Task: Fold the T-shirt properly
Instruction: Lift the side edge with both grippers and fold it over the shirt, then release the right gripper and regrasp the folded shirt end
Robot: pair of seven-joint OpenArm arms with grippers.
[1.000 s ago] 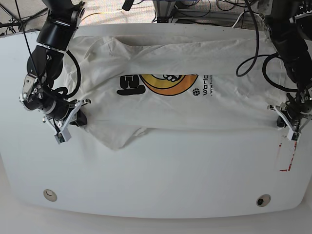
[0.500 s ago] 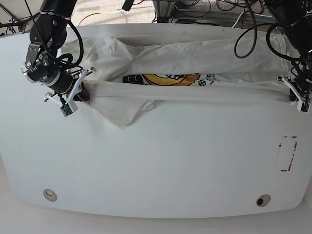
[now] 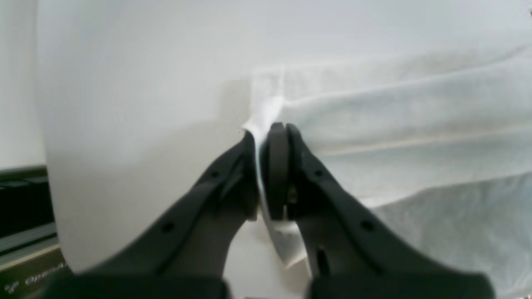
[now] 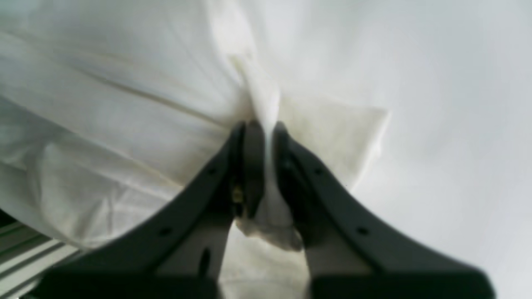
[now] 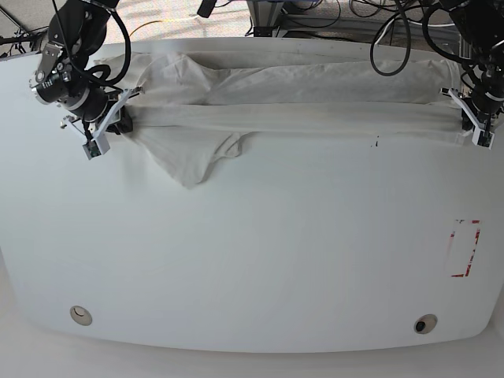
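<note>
The white T-shirt lies in a long folded band across the far part of the white table, and its print is hidden. One sleeve hangs out toward the near side at the left. My right gripper is shut on the shirt's left end, with cloth pinched between its black fingers, the gripper pointing into the fabric. My left gripper is shut on the right end, gripping a thin edge of the T-shirt at the gripper.
A red-marked rectangle sits near the table's right edge. Two round fittings are set near the front edge. Cables and equipment crowd the space behind the table.
Both grippers have carried the shirt's near edge toward the back of the table. The fold now covers the orange-and-black print that showed earlier.
</note>
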